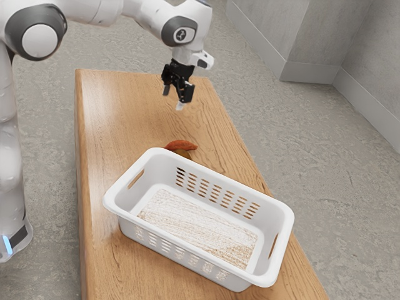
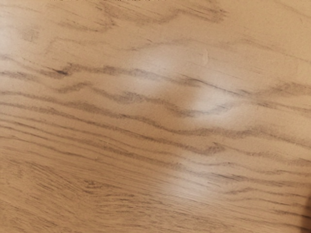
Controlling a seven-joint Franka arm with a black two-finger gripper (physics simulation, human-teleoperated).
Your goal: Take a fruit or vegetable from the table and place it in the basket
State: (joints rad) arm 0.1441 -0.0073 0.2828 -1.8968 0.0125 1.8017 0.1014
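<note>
Claw (image 1: 174,98): raised above the far part of the surface (image 1: 119,119) in the exterior view, directed downward. Its two fingers stand apart; state recorded as spread. The finger toward the exterior view's right ends in a pale tip.

Arm (image 1: 147,12): white with dark joint covers, entering from the exterior view's upper left and bending down to the claw. Its lower column, with a blue light near the base, stands beside the surface at the exterior view's left.

Wrist view: pale brown wood with darker wavy grain and soft bright patches. A dark patch lies at the edge of the picture; identity cannot be told.

Produce: one reddish-orange, elongated piece (image 1: 181,145) on the surface, between the claw and the basket (image 1: 281,240), near the basket's rim and well apart from the claw. Species undetermined. A brown item (image 1: 182,153) lies close against it, partly hidden by the rim; its full shape cannot be read.

Basket: white, rectangular, upright on the surface, open at the top. Rows of slots along the long sides, a handle opening at each end. Wood tones show through its bottom.

Surroundings: grey mottled floor (image 1: 325,156), pale grey walls (image 1: 328,37) behind.
</note>
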